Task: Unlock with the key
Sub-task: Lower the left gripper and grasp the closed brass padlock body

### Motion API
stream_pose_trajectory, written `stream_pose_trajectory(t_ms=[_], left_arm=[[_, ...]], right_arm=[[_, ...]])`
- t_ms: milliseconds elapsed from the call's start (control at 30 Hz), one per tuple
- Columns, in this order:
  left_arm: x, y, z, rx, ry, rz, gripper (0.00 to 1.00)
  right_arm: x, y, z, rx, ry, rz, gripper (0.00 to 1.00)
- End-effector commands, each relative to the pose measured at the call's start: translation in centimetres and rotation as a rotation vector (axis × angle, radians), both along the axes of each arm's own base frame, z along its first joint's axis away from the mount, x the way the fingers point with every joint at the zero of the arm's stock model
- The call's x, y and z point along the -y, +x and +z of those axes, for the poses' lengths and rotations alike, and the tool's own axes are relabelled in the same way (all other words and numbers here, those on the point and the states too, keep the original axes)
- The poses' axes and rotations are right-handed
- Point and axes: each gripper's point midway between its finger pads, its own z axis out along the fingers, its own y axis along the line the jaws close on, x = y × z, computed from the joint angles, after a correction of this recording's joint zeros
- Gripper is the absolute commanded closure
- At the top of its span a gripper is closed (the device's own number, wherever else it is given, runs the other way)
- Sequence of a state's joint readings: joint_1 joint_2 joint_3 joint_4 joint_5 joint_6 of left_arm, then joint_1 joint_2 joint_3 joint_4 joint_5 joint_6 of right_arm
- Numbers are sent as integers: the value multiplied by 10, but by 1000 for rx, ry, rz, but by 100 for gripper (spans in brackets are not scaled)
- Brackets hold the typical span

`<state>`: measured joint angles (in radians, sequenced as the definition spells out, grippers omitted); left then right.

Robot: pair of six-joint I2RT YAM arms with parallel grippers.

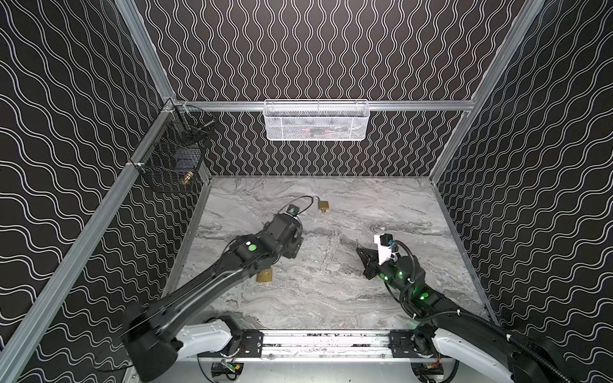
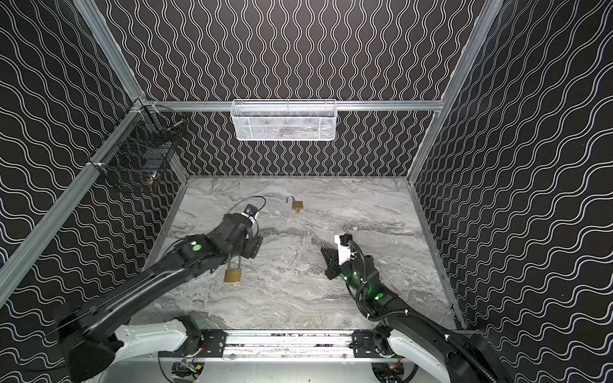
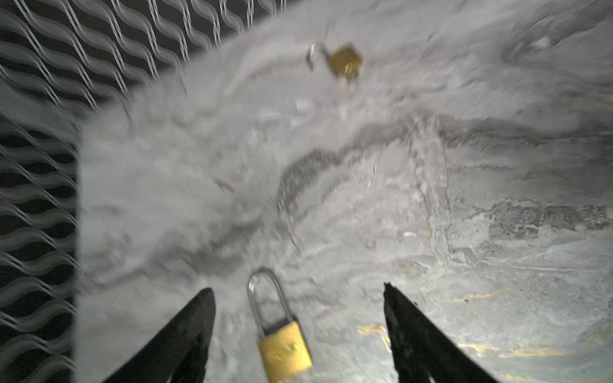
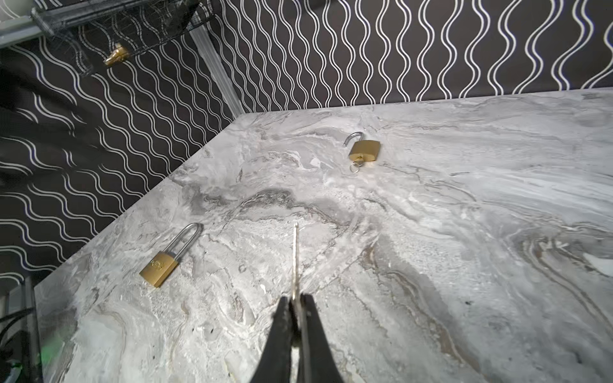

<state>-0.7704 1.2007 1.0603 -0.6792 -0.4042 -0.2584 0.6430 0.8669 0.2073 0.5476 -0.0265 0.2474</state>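
Empty left gripper (image 3: 297,287) is hovering wide open over the long-shackle padlock (image 3: 285,351); right gripper (image 4: 297,298) is pinching the key (image 4: 295,258). A brass item (image 1: 187,179) is sitting in the black wire basket (image 1: 172,165); contents of the white basket (image 1: 351,119) unclear.

Blk wavy-line walls (image 1: 315,49), grey marble tabletop (image 1: 331,298), white mesh basket (image 1: 348,129).

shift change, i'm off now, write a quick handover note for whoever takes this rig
Left tool: open, over the long-shackle padlock, not gripping it.
Right tool: shut on a key, blade pointing forward, clear of both locks.
Small padlock: far on the table, shackle open, second key in its base.
Done: small padlock unlocked.
Left: steady the long-shackle padlock, whose shackle is closed, insert the held key, turn.
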Motion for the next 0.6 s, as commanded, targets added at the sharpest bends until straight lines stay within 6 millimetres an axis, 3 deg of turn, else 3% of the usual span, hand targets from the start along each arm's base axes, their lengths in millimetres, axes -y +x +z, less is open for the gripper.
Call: stream_pose_trajectory(t_ms=[0, 100, 200, 300, 400, 467, 567], left_arm=[[-5, -25, -67, -285, -225, 313, 17], [-33, -28, -105, -371, -170, 486, 17], [-55, -32, -124, -441, -54, 533, 20], [-71, -32, -141, -503, -62, 562, 21], [-78, -32, -163, -592, -177, 583, 25], [-86, -31, -167, -599, -158, 600, 27], [-77, -27, -170, -615, -186, 558, 27]], right_arm=[[-5, -1, 44, 198, 86, -32, 100], [-13, -12, 39, 222, 116, 5, 100], [-21, -9, 34, 209, 106, 29, 100], [-26, -6, 28, 191, 84, 36, 100], [-30, -4, 27, 181, 83, 47, 100], [-32, -4, 26, 174, 75, 54, 100], [-33, -2, 25, 170, 72, 52, 100]])
